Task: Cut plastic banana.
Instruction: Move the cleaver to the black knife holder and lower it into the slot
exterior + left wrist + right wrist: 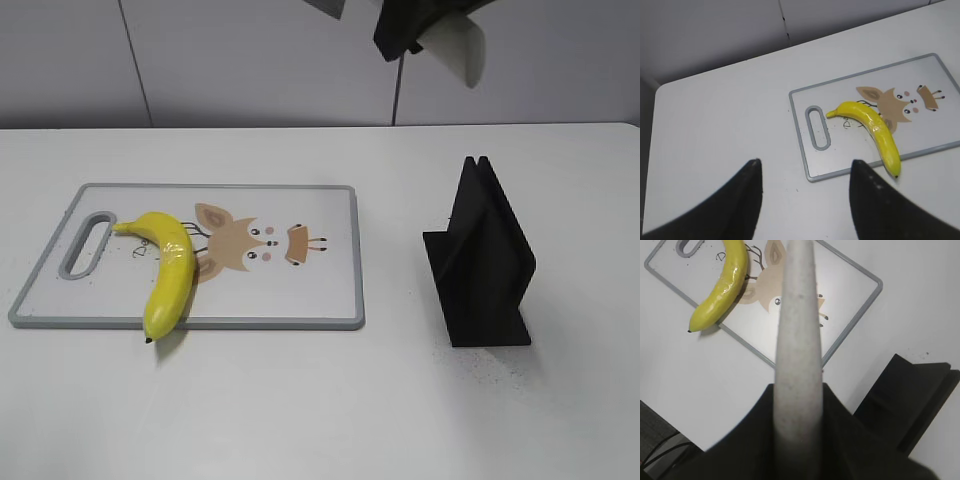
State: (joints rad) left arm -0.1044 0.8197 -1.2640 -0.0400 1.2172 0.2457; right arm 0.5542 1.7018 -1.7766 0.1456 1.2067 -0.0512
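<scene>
The plastic banana (168, 270) is glossy yellow and whole. It lies on the left part of a grey-rimmed cutting board (310, 295), with its dark tip hanging over the near edge. It also shows in the left wrist view (875, 132) and the right wrist view (722, 287). My right gripper (797, 390) is shut on a pale speckled knife-like tool (797, 315), held high above the table at the top of the exterior view (458, 48). My left gripper (805, 167) is open and empty, above bare table to the left of the board (812, 165).
A black slotted stand (485, 260) stands on the white table right of the board, and it shows in the right wrist view (910, 400). The board has a handle slot (88, 242) and a printed cartoon animal (250, 245). A grey wall rises behind the table.
</scene>
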